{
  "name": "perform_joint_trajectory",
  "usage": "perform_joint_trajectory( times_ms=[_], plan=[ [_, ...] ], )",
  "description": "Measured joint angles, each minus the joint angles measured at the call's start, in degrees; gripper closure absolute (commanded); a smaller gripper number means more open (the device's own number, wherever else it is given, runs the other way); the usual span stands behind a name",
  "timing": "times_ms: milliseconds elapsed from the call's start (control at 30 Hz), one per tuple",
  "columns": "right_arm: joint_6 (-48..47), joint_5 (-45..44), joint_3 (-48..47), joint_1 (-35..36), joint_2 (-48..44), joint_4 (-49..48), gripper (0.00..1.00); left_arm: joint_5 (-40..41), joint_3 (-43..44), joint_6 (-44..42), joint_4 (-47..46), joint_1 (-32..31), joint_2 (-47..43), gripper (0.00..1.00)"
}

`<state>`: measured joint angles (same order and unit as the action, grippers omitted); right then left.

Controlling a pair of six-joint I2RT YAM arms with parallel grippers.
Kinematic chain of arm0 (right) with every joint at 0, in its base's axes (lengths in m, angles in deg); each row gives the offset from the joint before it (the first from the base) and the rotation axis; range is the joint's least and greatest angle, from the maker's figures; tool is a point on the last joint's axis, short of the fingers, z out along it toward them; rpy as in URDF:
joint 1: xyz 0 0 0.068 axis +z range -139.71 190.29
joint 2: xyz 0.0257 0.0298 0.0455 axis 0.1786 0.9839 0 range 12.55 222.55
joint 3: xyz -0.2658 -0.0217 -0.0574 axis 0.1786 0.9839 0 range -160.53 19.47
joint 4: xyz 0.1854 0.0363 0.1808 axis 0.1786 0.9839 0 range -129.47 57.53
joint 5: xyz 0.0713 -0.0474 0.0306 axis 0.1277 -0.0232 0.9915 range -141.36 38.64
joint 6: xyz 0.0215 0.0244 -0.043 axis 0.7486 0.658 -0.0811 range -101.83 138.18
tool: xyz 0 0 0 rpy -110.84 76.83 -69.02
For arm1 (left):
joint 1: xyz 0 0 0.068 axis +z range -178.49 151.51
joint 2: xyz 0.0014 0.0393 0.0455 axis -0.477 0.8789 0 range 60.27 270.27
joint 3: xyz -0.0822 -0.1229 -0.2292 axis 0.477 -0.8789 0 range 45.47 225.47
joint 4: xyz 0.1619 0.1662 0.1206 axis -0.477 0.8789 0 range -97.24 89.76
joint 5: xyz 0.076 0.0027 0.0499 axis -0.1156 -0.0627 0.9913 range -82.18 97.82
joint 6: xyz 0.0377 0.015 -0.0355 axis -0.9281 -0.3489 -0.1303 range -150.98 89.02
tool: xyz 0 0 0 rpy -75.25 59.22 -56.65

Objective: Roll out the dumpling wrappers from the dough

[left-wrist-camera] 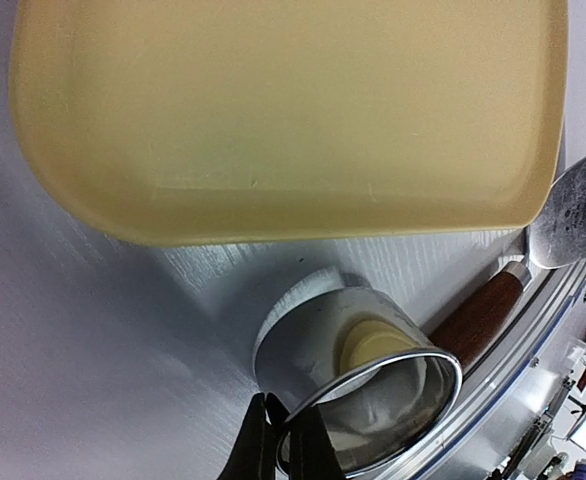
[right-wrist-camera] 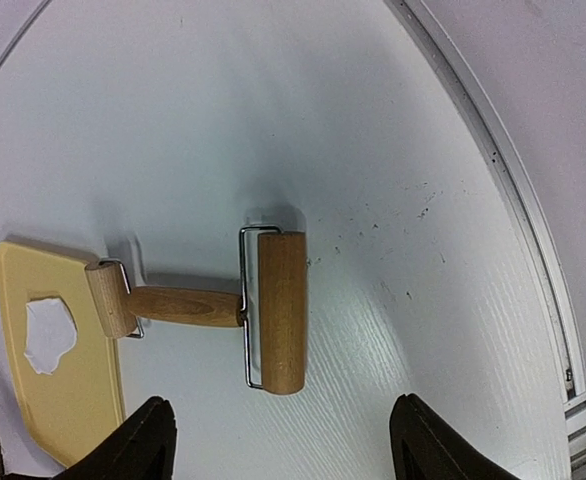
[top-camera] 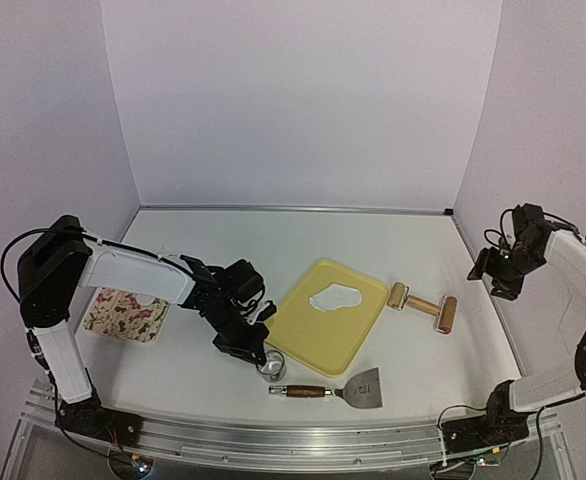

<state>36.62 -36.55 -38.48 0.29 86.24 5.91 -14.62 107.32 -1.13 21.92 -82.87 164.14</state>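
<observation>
An irregular flat white piece of dough (top-camera: 335, 298) (right-wrist-camera: 48, 333) lies on the yellow cutting board (top-camera: 318, 335) (left-wrist-camera: 293, 110) (right-wrist-camera: 68, 410). No round dumpling wrapper shows plainly. Just off the board's near corner stands a shiny metal ring cutter (top-camera: 272, 367) (left-wrist-camera: 373, 385), and my left gripper (top-camera: 258, 352) (left-wrist-camera: 285, 425) is shut on its rim, one finger inside and one outside. A whitish surface (left-wrist-camera: 372, 414) shows inside the ring; I cannot tell what it is. My right gripper (top-camera: 495, 272) (right-wrist-camera: 283, 450) hangs open and empty at the far right, above the table beside the wooden rolling pin (top-camera: 423, 305) (right-wrist-camera: 273, 310).
A metal scraper (top-camera: 338, 390) (left-wrist-camera: 573, 205) with a wooden handle lies near the front edge, right of the ring. A patterned cloth (top-camera: 123, 313) lies at the left under my left arm. An aluminium rail (top-camera: 303, 440) runs along the table's front.
</observation>
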Motion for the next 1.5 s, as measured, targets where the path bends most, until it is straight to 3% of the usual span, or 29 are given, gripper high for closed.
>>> perform_joint_trajectory(
  times_ms=[167, 300, 533, 767, 1033, 1500],
  plan=[
    [-0.15, 3.34, -1.86, 0.09, -0.28, 1.09, 0.27, 4.48, 4.41, 0.10, 5.22, -0.41, -0.29, 1.00],
    [1.39, 6.37, -3.29, 2.45, -1.89, 1.45, 0.27, 10.15, 15.52, 0.12, 9.34, -0.45, -0.08, 1.00],
    [7.58, 7.89, -7.21, 19.60, -0.04, 0.19, 0.33, 12.62, 39.54, 0.16, 8.25, -0.38, 10.90, 1.00],
    [12.60, 8.35, -12.61, 32.90, 11.31, -4.07, 0.55, 11.43, 52.26, 0.16, 10.75, -0.35, 26.93, 1.00],
    [13.11, 8.52, -23.00, 39.85, 26.90, -6.63, 0.62, 10.53, 54.84, 0.51, 13.88, 0.15, 30.30, 1.00],
    [10.82, 7.56, -30.18, 44.32, 37.85, -3.82, 0.73, 9.10, 55.10, 1.74, 13.83, 1.11, 30.29, 1.00]
  ],
)
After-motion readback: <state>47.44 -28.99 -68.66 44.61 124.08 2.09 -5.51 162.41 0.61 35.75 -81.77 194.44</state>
